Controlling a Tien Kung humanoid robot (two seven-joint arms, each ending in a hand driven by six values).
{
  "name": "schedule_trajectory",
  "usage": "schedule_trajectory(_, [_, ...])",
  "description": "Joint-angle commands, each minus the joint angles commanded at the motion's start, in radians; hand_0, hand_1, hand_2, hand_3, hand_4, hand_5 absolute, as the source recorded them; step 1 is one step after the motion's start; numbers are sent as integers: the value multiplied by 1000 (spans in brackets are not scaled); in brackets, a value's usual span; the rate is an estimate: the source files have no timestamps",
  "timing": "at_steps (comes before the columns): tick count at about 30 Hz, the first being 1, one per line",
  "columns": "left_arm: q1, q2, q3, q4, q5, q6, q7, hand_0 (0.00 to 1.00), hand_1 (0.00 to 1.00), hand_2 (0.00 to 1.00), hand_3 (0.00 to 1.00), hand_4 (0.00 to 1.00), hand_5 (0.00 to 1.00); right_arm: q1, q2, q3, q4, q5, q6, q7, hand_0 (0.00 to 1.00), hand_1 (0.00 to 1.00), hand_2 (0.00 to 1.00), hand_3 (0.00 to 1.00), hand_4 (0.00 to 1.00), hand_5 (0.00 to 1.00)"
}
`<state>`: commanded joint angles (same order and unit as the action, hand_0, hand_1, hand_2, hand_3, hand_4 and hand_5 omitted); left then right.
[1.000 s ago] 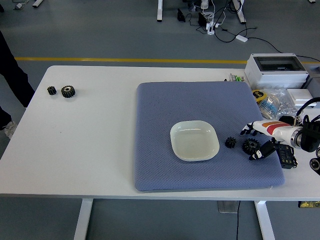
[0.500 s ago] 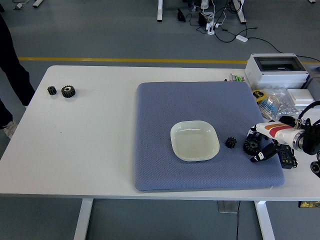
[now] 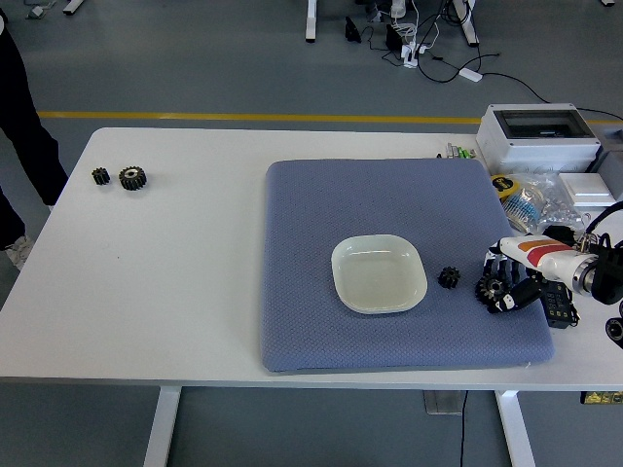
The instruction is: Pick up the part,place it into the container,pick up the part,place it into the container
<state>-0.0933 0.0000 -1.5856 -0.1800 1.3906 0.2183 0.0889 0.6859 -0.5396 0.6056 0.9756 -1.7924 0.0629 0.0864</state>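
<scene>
The right hand (image 3: 508,282) is curling its fingers around the big gear (image 3: 490,287) at the right edge of the blue mat (image 3: 389,204). The gear is sitting on the mat. The small gear (image 3: 449,277) is lying just left of it, beside the dish (image 3: 379,273) in the mat's middle. Two more gears (image 3: 122,177) are sitting at the bench's (image 3: 175,282) far left.

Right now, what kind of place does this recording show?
Probably a robotics lab or workshop: a white table on a grey floor with a yellow line, loose cables behind, and black gears set out as test parts.
</scene>
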Motion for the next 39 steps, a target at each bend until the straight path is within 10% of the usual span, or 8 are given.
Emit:
schedule_trajectory(17, [-3,0,1,0,0,-1,0,691,679,687,566,677,610,-4,-4,32,9,61,-10,3,159,251,366,458,901,2])
schedule_trajectory(31, [-2,0,1,0,-2,0,-1,691,679,687,567,676,609,-28,16,177,165,118,-3,-14,146,250,364,459,906,14])
schedule_trajectory(39, [-4,0,2,0,0,1,0,691,679,686,567,676,610,33,72,75,254,116,15,-39,125,235,359,458,901,27])
